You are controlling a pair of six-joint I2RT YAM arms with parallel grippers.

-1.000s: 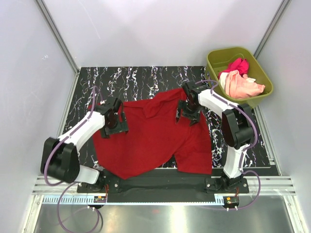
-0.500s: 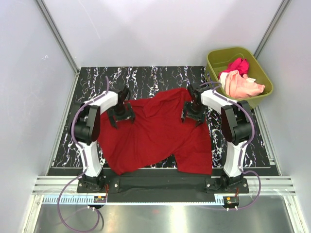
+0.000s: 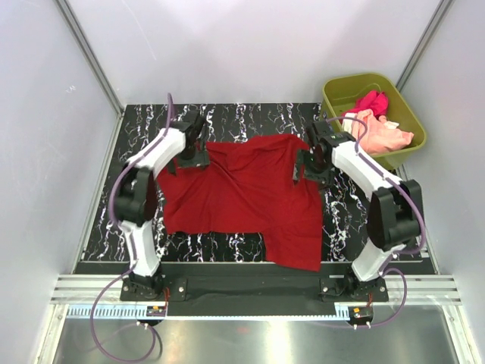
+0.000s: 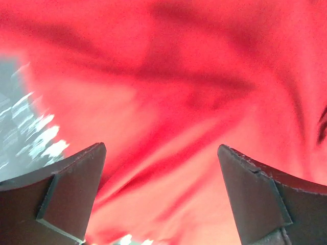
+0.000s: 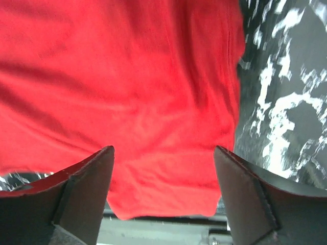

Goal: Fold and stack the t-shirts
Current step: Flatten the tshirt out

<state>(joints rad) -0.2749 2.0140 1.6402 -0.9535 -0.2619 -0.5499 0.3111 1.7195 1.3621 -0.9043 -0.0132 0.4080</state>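
While the deep red cloth t-shirt (image 3: pixel 242 197) lies spread across the middle of the black marbled worktop (image 3: pixel 250 117), bare strips of marble run along its far and left edges, and its near right corner reaches the worktop's front edge. Over its far left corner, the left pincer (image 3: pixel 189 154) gapes wide and grips nothing; the right pincer (image 3: pixel 311 162) does likewise over the far right corner. The left one hides its corner from above. Collar and sleeves are hard to make out. Well apart, the olive-green plastic tub (image 3: pixel 413 144) holds the magenta-pink t-shirt (image 3: pixel 371 101), half buried behind the pale peach t-shirt (image 3: pixel 379 133).
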